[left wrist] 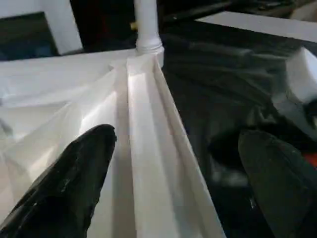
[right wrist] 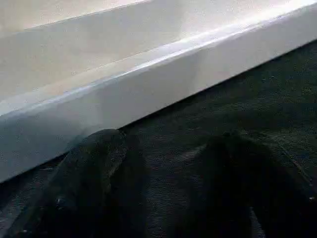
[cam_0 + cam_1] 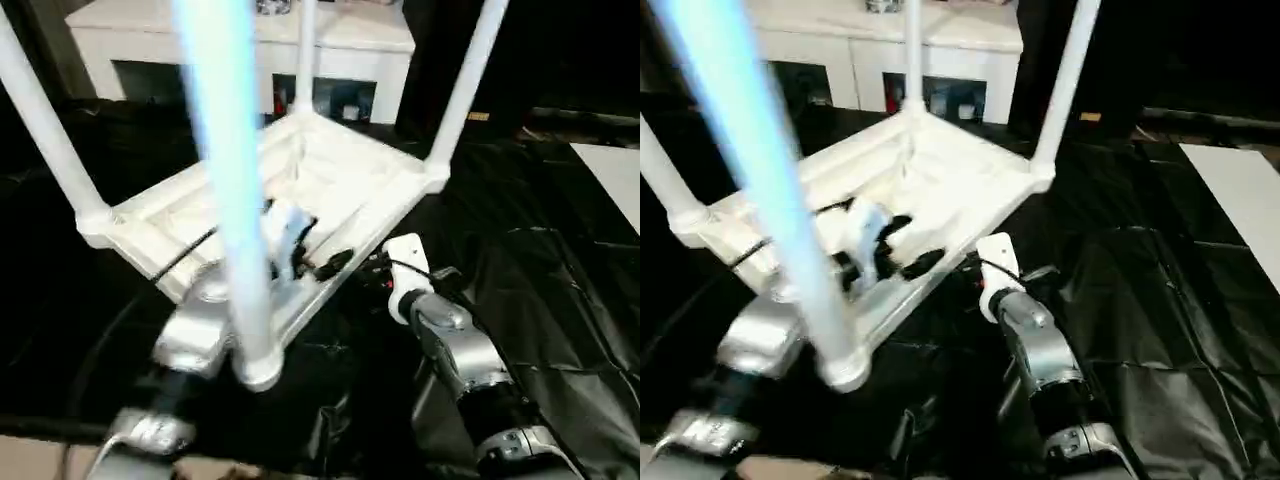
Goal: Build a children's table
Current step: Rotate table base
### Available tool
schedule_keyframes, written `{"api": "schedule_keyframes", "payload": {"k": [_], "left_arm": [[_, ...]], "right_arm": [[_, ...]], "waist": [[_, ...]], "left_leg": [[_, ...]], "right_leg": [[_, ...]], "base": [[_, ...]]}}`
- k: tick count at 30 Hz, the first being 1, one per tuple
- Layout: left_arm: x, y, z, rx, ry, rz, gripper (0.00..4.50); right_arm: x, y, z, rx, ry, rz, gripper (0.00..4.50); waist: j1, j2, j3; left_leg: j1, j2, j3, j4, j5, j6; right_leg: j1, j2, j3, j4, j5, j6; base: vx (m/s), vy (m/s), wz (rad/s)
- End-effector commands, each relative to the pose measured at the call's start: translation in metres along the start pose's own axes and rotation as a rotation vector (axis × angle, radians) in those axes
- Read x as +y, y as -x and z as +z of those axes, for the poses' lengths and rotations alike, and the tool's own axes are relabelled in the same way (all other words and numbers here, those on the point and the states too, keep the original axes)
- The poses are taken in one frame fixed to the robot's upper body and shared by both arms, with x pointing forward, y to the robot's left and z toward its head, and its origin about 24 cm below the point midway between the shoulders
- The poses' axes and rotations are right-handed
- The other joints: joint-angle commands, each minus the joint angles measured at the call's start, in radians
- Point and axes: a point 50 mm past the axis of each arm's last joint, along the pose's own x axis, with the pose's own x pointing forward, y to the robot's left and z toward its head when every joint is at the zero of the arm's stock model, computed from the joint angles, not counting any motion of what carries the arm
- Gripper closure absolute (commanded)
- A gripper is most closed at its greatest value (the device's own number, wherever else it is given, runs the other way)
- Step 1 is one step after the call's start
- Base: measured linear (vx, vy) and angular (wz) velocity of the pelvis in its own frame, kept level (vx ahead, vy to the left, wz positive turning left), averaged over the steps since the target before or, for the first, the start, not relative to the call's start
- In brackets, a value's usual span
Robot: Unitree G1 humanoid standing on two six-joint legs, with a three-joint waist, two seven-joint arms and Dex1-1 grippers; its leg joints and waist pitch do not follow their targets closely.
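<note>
The children's table stands upside down on black cloth. Its white ribbed tabletop [image 3: 345,170] carries four white legs that point up: a near one [image 3: 232,190], a left one [image 3: 45,130], a far one [image 3: 305,55] and a right one [image 3: 465,85]. My left gripper [image 1: 178,141] is open and straddles the tabletop's near rim, one black finger [image 1: 74,178] inside the rim and the other outside. Neither finger touches the rim. My right gripper [image 2: 168,141] is open low over the cloth, facing the tabletop's outer side wall [image 2: 148,84].
A white cabinet [image 3: 250,40] with dark compartments stands behind the table. Wrinkled black cloth [image 3: 560,240] covers the ground around it. A flat white board [image 3: 615,180] lies at the far right.
</note>
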Motion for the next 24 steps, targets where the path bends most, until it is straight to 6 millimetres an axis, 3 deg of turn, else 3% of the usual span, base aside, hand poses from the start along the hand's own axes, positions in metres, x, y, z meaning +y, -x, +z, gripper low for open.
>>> {"api": "schedule_keyframes", "payload": {"k": [1,6,7,10,13,14,15,17,18,22,24], "left_arm": [[-0.004,-0.008,0.004,-0.004,-0.034,0.003,0.02],[0.002,-0.012,0.006,-0.022,-0.036,0.053,0.02],[0.007,-0.011,0.006,-0.027,-0.039,0.072,0.02],[0.021,0.005,0.005,-0.04,-0.041,0.058,0.02],[0.028,0.022,0.0,-0.028,-0.034,-0.035,0.02],[0.031,0.03,-0.002,-0.021,-0.024,-0.069,0.02],[0.033,0.033,-0.003,-0.019,-0.019,-0.074,0.02],[0.038,0.04,-0.005,-0.005,-0.019,-0.088,0.02],[0.043,0.046,-0.007,0.015,-0.03,-0.09,0.02],[0.055,0.059,-0.01,0.068,-0.067,-0.095,0.02],[0.066,0.081,-0.015,0.183,-0.116,-0.164,0.02]], "right_arm": [[0.008,-0.003,0.012,-0.045,0.029,0.049,0.54],[-0.003,0.001,0.011,-0.047,0.037,0.007,0.54],[-0.009,0.002,0.012,-0.05,0.035,-0.011,0.54],[-0.024,0.007,0.014,-0.061,0.026,-0.056,0.54],[-0.037,0.011,0.017,-0.07,0.024,-0.086,0.54],[-0.042,0.012,0.019,-0.074,0.026,-0.099,0.54],[-0.044,0.013,0.019,-0.075,0.027,-0.104,0.54],[-0.047,0.013,0.02,-0.076,0.029,-0.111,0.54],[-0.05,0.013,0.019,-0.074,0.031,-0.117,0.54],[-0.053,0.013,0.02,-0.073,0.031,-0.127,0.54],[-0.053,0.013,0.021,-0.075,0.029,-0.13,0.54]], "waist": [[0.004,0.008,-0.057],[0.005,0.009,-0.06],[0.006,0.013,-0.06],[0.007,0.009,-0.062],[0.008,0.011,-0.062],[0.011,0.007,-0.062],[0.011,0.013,-0.06],[0.011,0.015,-0.059],[0.012,0.011,-0.058],[0.011,0.014,-0.056],[0.011,0.013,-0.056]], "left_leg": [[0.023,0.067,-0.042,-0.091,-0.348,-0.035],[0.023,0.065,-0.039,-0.087,-0.319,-0.017],[0.021,0.065,-0.04,-0.087,-0.307,-0.014],[0.022,0.066,-0.039,-0.086,-0.291,-0.005],[0.023,0.066,-0.036,-0.085,-0.273,0.001],[0.024,0.066,-0.036,-0.086,-0.264,0.001],[0.027,0.067,-0.034,-0.087,-0.269,-0.002],[0.03,0.066,-0.033,-0.087,-0.281,-0.009],[0.029,0.067,-0.034,-0.089,-0.296,-0.012],[0.031,0.068,-0.037,-0.094,-0.335,-0.036],[0.031,0.066,-0.038,-0.095,-0.338,-0.042]], "right_leg": [[0.029,-0.049,0.029,-0.08,-0.249,-0.174],[0.03,-0.046,0.029,-0.078,-0.194,-0.189],[0.034,-0.047,0.028,-0.075,-0.176,-0.196],[0.035,-0.046,0.027,-0.072,-0.144,-0.208],[0.035,-0.046,0.027,-0.068,-0.128,-0.221],[0.036,-0.047,0.026,-0.065,-0.125,-0.227],[0.032,-0.044,0.025,-0.065,-0.13,-0.23],[0.03,-0.043,0.026,-0.066,-0.134,-0.23],[0.03,-0.045,0.026,-0.067,-0.156,-0.228],[0.025,-0.046,0.028,-0.07,-0.212,-0.208],[0.024,-0.047,0.029,-0.07,-0.224,-0.197]], "base": [[0.0,0.0,0.0],[0.0,0.0,0.0],[0.0,0.0,0.0],[0.0,0.0,0.0],[0.0,0.0,0.0],[0.0,0.0,0.0],[0.0,0.0,0.0],[0.0,0.0,0.0],[0.0,0.0,0.0],[0.0,0.0,0.0],[0.0,0.0,0.0]]}}
